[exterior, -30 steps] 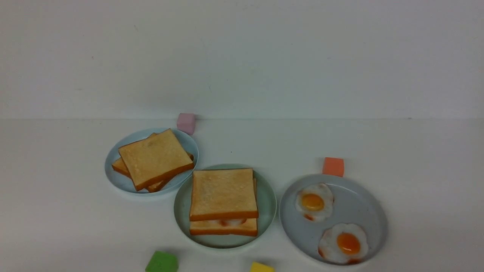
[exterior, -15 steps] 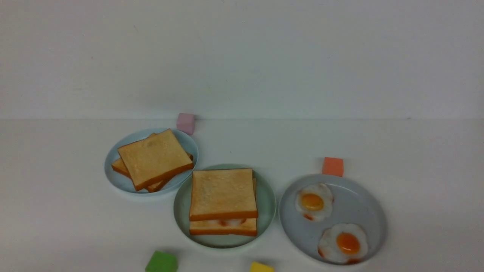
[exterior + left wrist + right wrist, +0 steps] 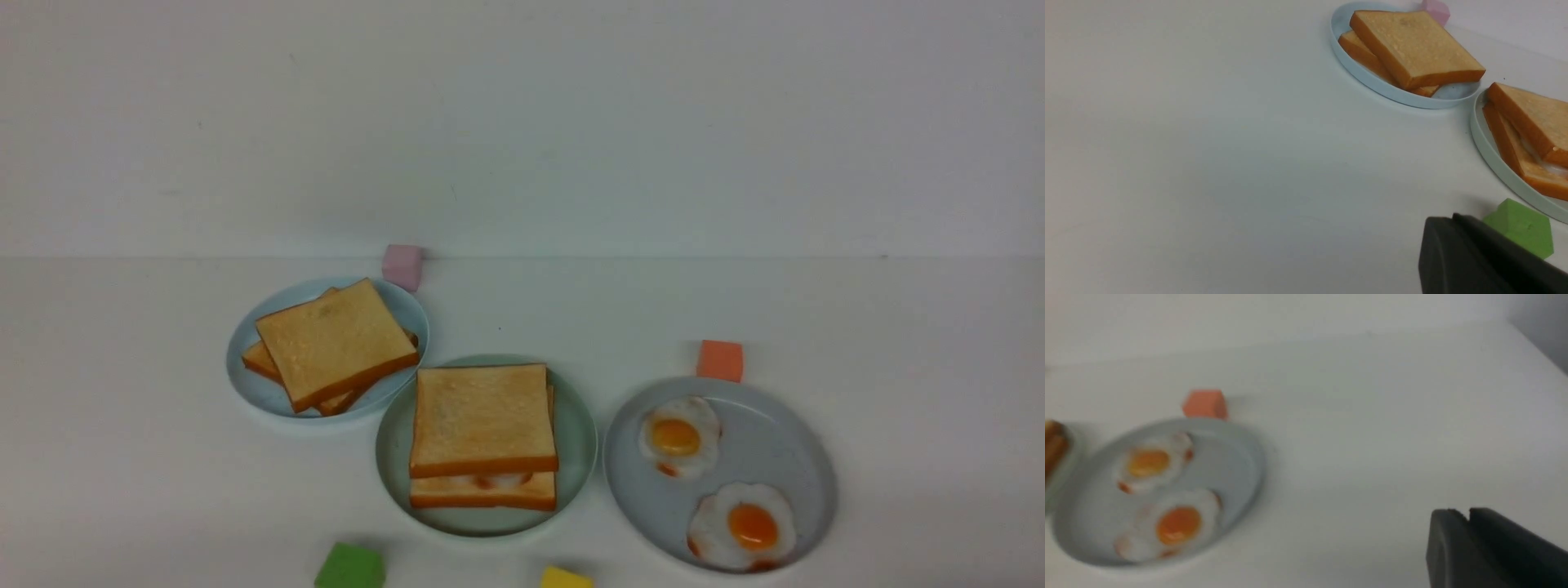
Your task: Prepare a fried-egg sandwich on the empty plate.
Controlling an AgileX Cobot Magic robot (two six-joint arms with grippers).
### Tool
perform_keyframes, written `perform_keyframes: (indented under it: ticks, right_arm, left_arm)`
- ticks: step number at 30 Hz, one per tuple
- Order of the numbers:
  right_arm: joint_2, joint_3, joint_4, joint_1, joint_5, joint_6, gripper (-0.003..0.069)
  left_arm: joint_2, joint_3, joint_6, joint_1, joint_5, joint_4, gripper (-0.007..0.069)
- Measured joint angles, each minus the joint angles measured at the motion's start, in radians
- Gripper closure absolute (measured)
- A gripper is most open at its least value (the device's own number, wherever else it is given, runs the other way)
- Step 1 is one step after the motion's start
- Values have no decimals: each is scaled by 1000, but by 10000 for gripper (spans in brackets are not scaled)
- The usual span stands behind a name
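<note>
The fried-egg sandwich (image 3: 483,437) sits finished on the empty plate (image 3: 576,433) near the table's front edge, so both empty claws, left (image 3: 1453,241) and right (image 3: 1468,531), jaws together, should withdraw without nudging it.

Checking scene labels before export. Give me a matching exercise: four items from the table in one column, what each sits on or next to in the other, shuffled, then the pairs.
Column 1
1. fried-egg sandwich
2. plain toast stack
3. two loose fried eggs
4. pink cube

Column 2
A. on the blue-grey plate, at the robot's right
B. on the table, just behind the pale blue plate
C. on the mint-green plate, in the middle
D. on the pale blue plate, at the robot's left

Pairs: 1-C, 2-D, 3-A, 4-B
</note>
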Motion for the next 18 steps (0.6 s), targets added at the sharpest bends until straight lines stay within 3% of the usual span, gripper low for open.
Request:
perform_keyframes:
  ticks: [3,18]
  right_arm:
    - [-29,87,4,-5,-16,0,567]
    - [-32,97,3,-5,-70,1,553]
  left_arm:
    - [0,0,0,0,-1,0,599]
    - [0,0,0,0,1,0,585]
